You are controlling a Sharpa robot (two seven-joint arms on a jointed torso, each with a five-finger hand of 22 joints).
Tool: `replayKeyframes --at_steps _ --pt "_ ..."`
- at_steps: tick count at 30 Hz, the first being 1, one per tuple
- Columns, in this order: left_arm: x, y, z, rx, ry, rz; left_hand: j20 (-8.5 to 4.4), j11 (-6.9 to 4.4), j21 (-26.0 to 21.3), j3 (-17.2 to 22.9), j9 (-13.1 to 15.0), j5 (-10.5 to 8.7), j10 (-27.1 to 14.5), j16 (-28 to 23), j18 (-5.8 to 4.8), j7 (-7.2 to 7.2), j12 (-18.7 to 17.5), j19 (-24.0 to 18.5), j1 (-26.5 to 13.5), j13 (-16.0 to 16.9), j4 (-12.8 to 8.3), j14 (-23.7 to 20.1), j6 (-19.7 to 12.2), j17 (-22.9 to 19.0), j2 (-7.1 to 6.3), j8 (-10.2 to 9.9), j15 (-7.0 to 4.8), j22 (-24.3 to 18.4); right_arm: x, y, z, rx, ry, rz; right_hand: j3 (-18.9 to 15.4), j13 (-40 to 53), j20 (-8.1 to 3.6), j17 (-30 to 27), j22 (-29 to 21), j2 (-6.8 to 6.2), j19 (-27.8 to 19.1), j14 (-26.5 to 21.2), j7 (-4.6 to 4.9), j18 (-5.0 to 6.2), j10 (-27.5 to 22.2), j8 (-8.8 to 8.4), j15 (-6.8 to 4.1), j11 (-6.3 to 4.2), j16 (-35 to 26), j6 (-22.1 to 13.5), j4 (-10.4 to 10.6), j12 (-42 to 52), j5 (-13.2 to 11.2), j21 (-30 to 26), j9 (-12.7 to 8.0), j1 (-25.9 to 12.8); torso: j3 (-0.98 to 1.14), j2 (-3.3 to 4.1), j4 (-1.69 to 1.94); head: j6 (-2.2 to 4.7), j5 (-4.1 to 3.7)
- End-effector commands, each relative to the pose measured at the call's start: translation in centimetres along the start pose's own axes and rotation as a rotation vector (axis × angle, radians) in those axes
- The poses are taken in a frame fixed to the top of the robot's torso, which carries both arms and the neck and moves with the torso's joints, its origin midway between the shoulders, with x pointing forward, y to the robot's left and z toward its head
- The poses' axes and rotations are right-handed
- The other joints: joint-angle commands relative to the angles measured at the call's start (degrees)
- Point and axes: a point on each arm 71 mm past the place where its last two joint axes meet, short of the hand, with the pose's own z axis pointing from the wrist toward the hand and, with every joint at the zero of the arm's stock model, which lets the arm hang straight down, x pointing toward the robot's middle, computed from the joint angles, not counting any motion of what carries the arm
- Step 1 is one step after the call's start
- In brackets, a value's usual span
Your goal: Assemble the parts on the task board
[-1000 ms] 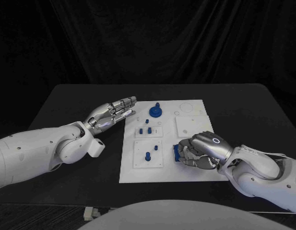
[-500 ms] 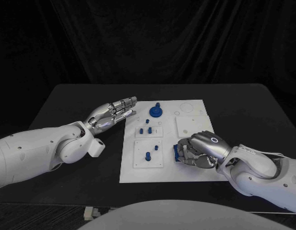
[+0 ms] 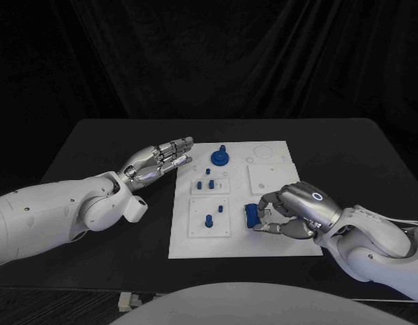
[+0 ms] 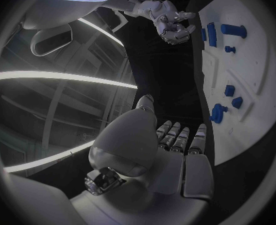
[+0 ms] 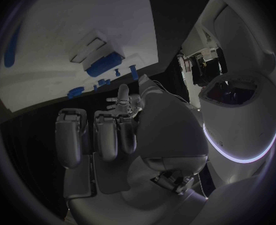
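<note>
- The right hand (image 3: 302,210) has risen a little over the task board (image 3: 268,247) since a second ago; then it sat on top of the blue block (image 3: 252,215), and now that block shows plainly at the fingertips, standing on the board's near right part, just right of the lower-left panel.
- Its fingers are curled toward the block, tips at or touching its right side; I cannot tell whether they pinch it or have just let go; the wrist view doesn't settle it either.
- My read: the block has just been set or nudged into place and the hand is backing off; if that's right, this part is done and the next one is up; if the hold is on, it may be a regrip.
- The left hand (image 3: 157,161) hasn't budged; it hovers over the worktop (image 3: 102,145) just beside the board's far left corner, fingers (image 4: 182,139) straight and side by side, palm sideways, holding nothing.
- The other parts lie as before: the round blue knob (image 3: 220,158) at the far edge; two small pegs (image 3: 204,183) on the middle-left panel; an upright pin (image 3: 209,221) in the lower-left panel, with a little blue piece (image 3: 222,209) beside it.
- The right-hand panel (image 3: 270,178) shows bare white, as does the faint ring (image 3: 266,150) at the far right corner; places not yet filled, by the look of it.
</note>
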Motion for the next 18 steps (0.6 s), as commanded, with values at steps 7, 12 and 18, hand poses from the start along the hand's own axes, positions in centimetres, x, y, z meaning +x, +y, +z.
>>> replayKeyframes --at_steps 7,12,18 --pt "0.1 -0.4 0.0 0.060 -0.009 0.003 -0.01 -0.40 0.2 -0.8 -0.3 -0.08 0.3 0.4 0.77 -1.93 0.3 -0.1 -1.3 0.1 0.7 0.2 -0.8 0.0 -0.68 -0.4 -0.23 -0.2 -7.5 -2.0 0.9 0.113 -0.147 -0.005 0.2 15.1 0.39 15.1 15.1 2.98 6.0 5.9 0.28 -0.85 5.9 -16.67 0.66 0.18 0.5 11.9 -0.3 0.2 2.5 2.0 -10.7 -3.3 0.02 -0.09 0.02 0.00 -0.13" --pt "0.0 -0.5 0.0 0.073 -0.017 0.009 -0.04 -1.59 0.1 -1.4 -0.5 -0.62 0.5 0.3 1.01 -3.77 0.2 -0.1 -2.5 0.1 0.8 0.1 -2.7 0.0 -0.57 -1.0 -0.40 -0.3 -8.9 -3.2 1.1 0.207 -0.081 -0.033 -0.7 15.1 0.27 15.1 15.1 3.81 6.0 5.9 0.16 -0.85 5.9 -18.51 0.47 0.03 0.5 13.7 -0.3 0.2 10.2 2.0 -11.1 -10.5 0.01 -0.06 -0.04 0.00 -0.38" --pt "-0.1 -0.7 -0.2 0.085 -0.028 0.018 -0.22 -1.57 0.0 -2.2 -0.8 -1.76 0.3 0.2 1.41 -6.90 -0.4 -0.3 -3.9 0.0 0.8 0.0 -4.7 0.0 -0.54 -1.2 -0.35 -0.5 -9.0 -5.2 1.2 0.368 0.077 -0.070 1.1 15.1 0.25 15.1 15.1 2.13 6.0 5.9 0.48 -0.85 5.9 -20.88 0.44 0.33 0.5 12.9 -0.7 0.2 13.6 2.0 -11.7 -7.4 -0.02 0.01 0.13 0.00 -0.83"
